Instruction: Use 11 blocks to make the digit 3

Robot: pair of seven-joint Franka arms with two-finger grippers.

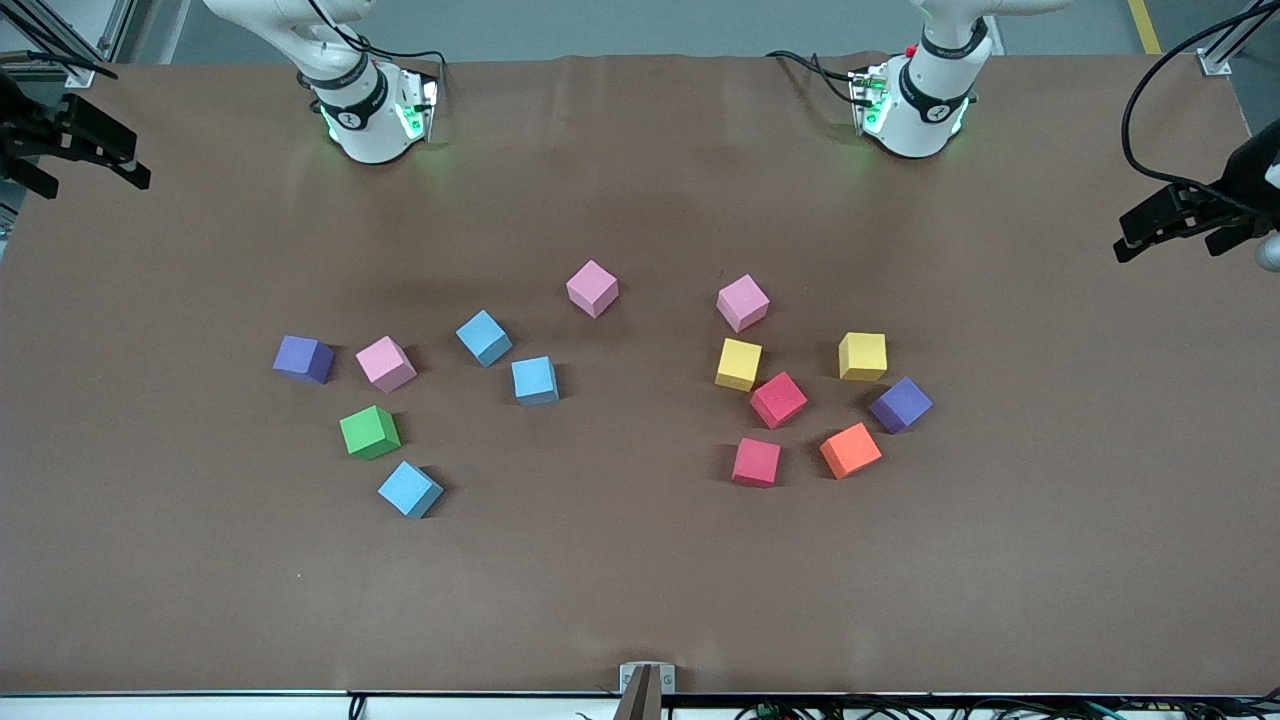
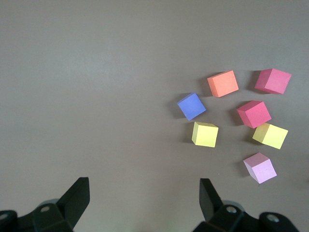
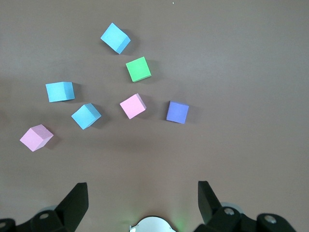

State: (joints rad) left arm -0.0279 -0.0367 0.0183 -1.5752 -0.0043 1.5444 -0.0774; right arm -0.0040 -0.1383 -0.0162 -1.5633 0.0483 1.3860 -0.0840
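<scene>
No part of the digit 3 stood on the table (image 1: 640,600): the blocks lay scattered and only a red and a yellow one touched, so the task looked to be at its very start. The right hand (image 1: 90,172) hung with its fingers spread wide and nothing between them, over the table's edge at the right arm's end. Taking the lone pink block (image 1: 592,288) as the mark, six cubes lay from it toward the right arm's end, all nearer the front camera than it: a purple block (image 1: 303,358), a pink one (image 1: 385,363), a green block (image 1: 369,432) and three light blue blocks (image 1: 484,337). Toward the left arm's end of it, also nearer the camera, lay another pink, two yellow blocks (image 1: 738,364), two red blocks (image 1: 778,399), an orange block (image 1: 850,450) and a second purple. The left hand (image 1: 1170,235) waited over that end's edge, likewise wide open and empty. The next move probably called for one hand to descend squarely over an outlying cube and carry it to bare table.
</scene>
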